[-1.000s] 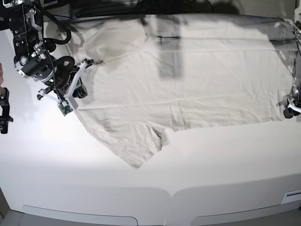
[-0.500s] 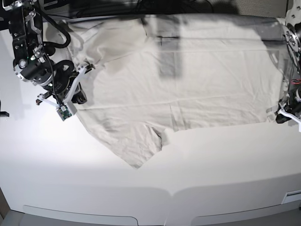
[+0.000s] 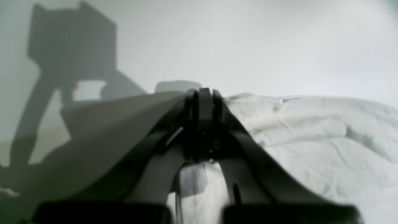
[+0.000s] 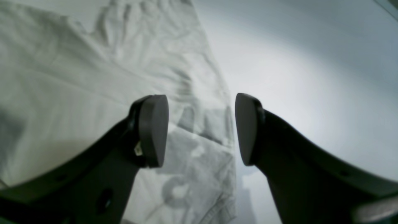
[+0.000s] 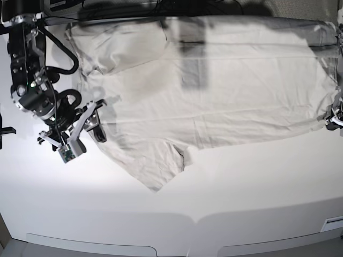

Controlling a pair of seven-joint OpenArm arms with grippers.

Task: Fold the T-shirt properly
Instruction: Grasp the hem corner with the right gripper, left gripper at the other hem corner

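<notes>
The pale beige T-shirt (image 5: pixel 225 91) lies spread flat across the far half of the white table (image 5: pixel 241 203), with one sleeve pointing toward the front (image 5: pixel 161 168). My right gripper (image 5: pixel 95 120) is open at the shirt's left edge. In the right wrist view its fingers (image 4: pixel 152 130) straddle the wrinkled cloth edge (image 4: pixel 199 140) without holding it. My left gripper (image 5: pixel 333 122) is at the shirt's right corner. In the left wrist view it (image 3: pixel 202 95) is shut on the shirt, with cloth (image 3: pixel 118 124) drawn up taut from the fingertips.
Dark cables and arm bases (image 5: pixel 161 5) run along the table's back edge. A black object (image 5: pixel 2 131) sits at the far left edge. The arms cast a shadow band on the shirt (image 5: pixel 193 59).
My right gripper has moved toward the front along the shirt's left edge. The far-left sleeve lies much as before. The left gripper has closed on the shirt's right corner.
</notes>
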